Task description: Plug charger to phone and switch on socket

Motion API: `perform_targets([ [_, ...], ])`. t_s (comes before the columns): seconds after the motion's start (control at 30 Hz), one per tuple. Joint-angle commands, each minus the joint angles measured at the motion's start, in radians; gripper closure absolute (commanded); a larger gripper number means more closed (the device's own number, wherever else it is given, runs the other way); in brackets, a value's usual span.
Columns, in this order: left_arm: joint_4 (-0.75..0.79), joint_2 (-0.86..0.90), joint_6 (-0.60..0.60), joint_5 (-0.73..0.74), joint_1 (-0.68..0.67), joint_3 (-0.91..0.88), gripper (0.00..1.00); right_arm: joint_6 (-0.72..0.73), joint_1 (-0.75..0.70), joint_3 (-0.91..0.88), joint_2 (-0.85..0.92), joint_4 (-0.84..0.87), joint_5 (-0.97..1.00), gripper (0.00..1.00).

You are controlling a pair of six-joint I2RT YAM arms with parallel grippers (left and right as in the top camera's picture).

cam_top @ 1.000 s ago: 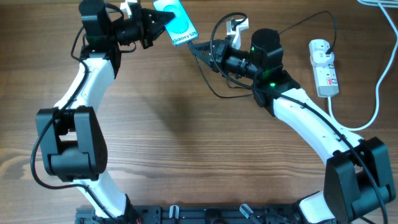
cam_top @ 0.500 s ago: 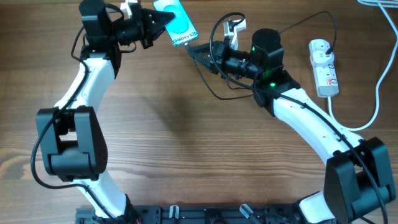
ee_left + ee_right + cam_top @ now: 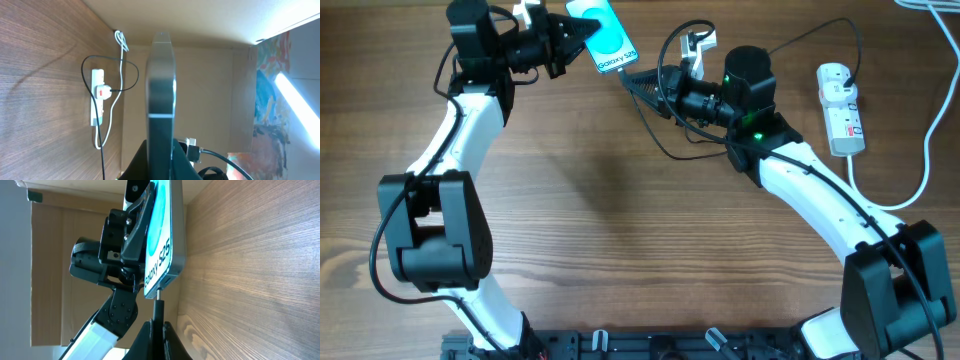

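Observation:
My left gripper (image 3: pixel 578 34) is shut on the phone (image 3: pixel 604 38), holding it above the table's far edge; its light-blue screen reads "Galaxy S25". In the left wrist view the phone (image 3: pixel 161 95) shows edge-on between my fingers (image 3: pixel 161 150). My right gripper (image 3: pixel 638 82) is shut on the charger plug (image 3: pixel 157 311). The metallic tip (image 3: pixel 158 294) touches the phone's bottom edge (image 3: pixel 167 275) at the port. The black cable (image 3: pixel 665 148) loops back to the white adapter (image 3: pixel 836 76) in the socket strip (image 3: pixel 844 118) at the right.
The socket's thick white cord (image 3: pixel 920 150) curves along the right edge of the wooden table (image 3: pixel 620 230). The socket strip also shows in the left wrist view (image 3: pixel 97 97). Both arm bases stand at the near edge.
My right gripper has barely moved, keeping the plug tip against the phone's bottom edge. The left arm has held still.

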Motion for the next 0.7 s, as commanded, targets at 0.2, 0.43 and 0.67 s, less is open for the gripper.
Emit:
perform_targets([
  [0.2,0.011,-0.007,0.006,0.036,0.002,0.006,0.96,0.012,0.001,-0.003,0.0,0.004,0.068,0.96],
  [0.43,0.01,-0.007,0.032,0.036,0.002,0.006,0.96,0.039,0.001,-0.003,0.0,0.034,0.052,0.96],
  [0.67,0.01,-0.007,0.031,0.039,0.002,0.006,0.96,0.037,0.002,-0.003,0.0,0.024,0.052,0.96],
])
